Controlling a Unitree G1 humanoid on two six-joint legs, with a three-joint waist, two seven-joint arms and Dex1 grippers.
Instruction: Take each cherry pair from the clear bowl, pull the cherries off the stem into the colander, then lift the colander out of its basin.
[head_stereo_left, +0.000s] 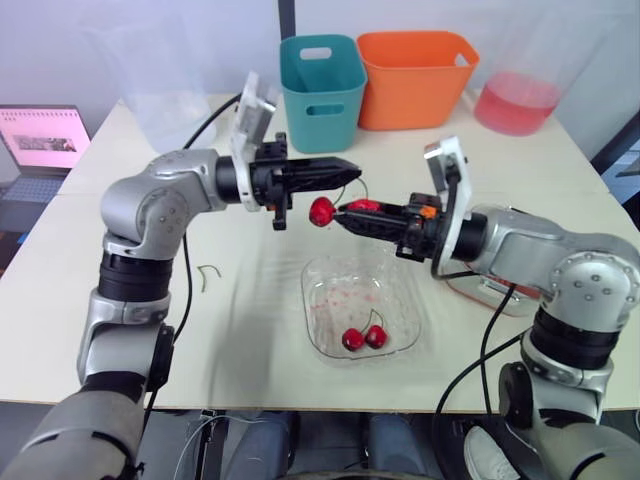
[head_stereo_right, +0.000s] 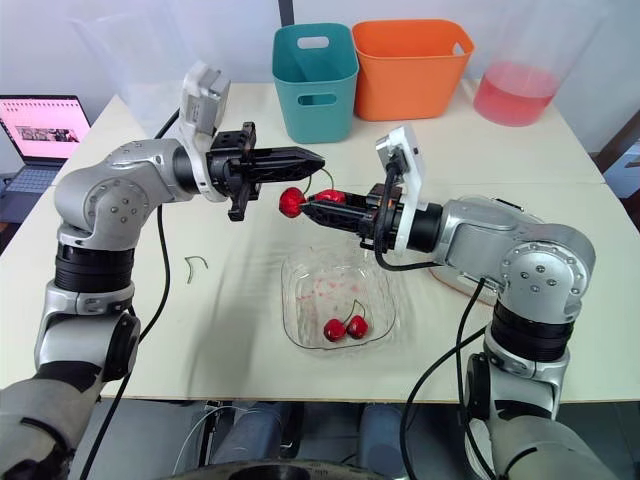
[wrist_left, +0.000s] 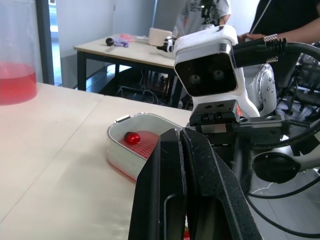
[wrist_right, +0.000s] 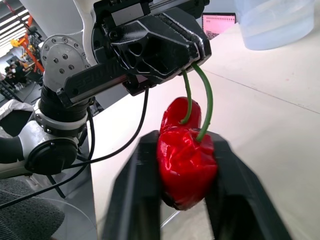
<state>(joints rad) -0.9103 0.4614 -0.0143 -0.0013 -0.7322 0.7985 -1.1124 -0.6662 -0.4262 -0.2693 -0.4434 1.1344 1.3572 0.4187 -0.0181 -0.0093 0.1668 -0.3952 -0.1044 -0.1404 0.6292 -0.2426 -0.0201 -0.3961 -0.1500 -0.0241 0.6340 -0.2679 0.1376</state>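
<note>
Over the bowl (head_stereo_left: 310, 275), the left gripper (head_stereo_left: 348, 170) pinches a stem (wrist_right: 206, 105) and the right gripper (head_stereo_left: 346, 214) squeezes one cherry (wrist_right: 186, 165) on it (the other cherry (head_stereo_left: 321, 211) hangs free), while the colander (wrist_left: 147, 146) sits in its basin (wrist_left: 116, 145), just right of the bowl.

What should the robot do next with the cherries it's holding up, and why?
Probably pull the right gripper away from the left gripper: the right is shut on one cherry, the left pinches the stem, and the cherry is not yet off it.
</note>
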